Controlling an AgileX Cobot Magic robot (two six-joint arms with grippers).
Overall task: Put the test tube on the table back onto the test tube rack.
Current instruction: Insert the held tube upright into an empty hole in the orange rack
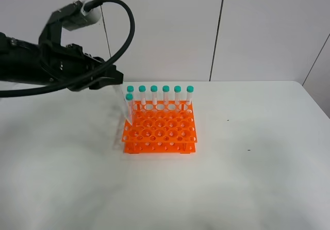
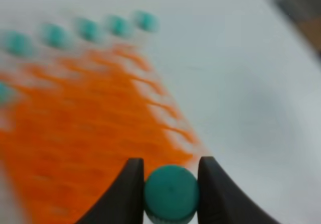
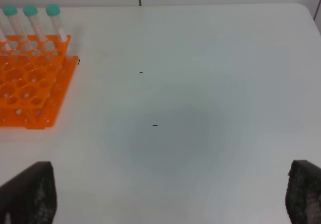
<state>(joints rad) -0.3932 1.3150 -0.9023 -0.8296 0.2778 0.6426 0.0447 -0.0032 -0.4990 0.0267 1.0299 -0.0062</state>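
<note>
My left gripper (image 1: 125, 91) is shut on the teal cap of the test tube (image 1: 129, 109), which is tilted in the air by the left side of the orange test tube rack (image 1: 165, 132). Its tip is still in the air, not in one of the rack's holes. In the left wrist view the cap (image 2: 171, 196) sits between the two dark fingers (image 2: 131, 189) of that gripper (image 2: 171, 170), above the blurred rack (image 2: 90, 133). My right gripper (image 3: 170, 199) is open wide and empty above the white table (image 3: 200, 83).
Several identical teal-capped tubes (image 1: 165, 97) stand in the rack's back row; three of them show in the right wrist view (image 3: 30, 23) with the rack (image 3: 30, 83). The left arm's black cable (image 1: 126, 31) loops above the rack. The table's right edge (image 1: 314, 101) lies far from the rack.
</note>
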